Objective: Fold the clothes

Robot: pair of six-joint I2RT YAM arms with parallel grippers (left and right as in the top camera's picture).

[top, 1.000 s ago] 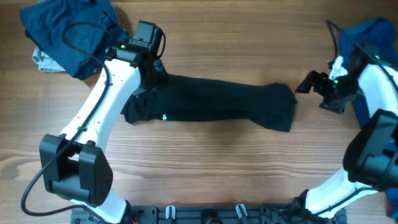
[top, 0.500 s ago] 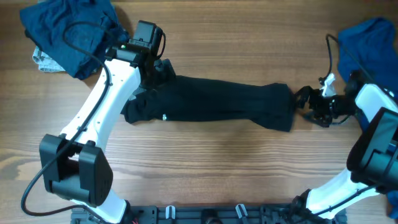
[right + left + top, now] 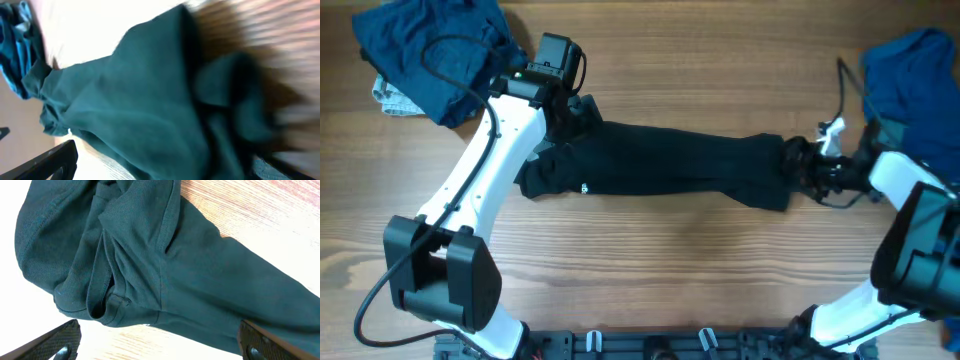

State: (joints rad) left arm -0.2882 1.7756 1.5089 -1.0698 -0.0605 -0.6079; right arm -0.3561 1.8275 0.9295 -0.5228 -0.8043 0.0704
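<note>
Well, the folding is only partly done. The black shirt (image 3: 660, 165) lies in a long, bunched strip across the middle of the wooden table (image 3: 670, 270), not a neat square yet. The left gripper (image 3: 580, 111) is at one end and the right gripper (image 3: 798, 165) at the other, both with jaws wide apart, holding nothing. A blue pile (image 3: 430, 50) and a second blue heap (image 3: 910, 70) wait in the far corners. Only the table shows, no room.
</note>
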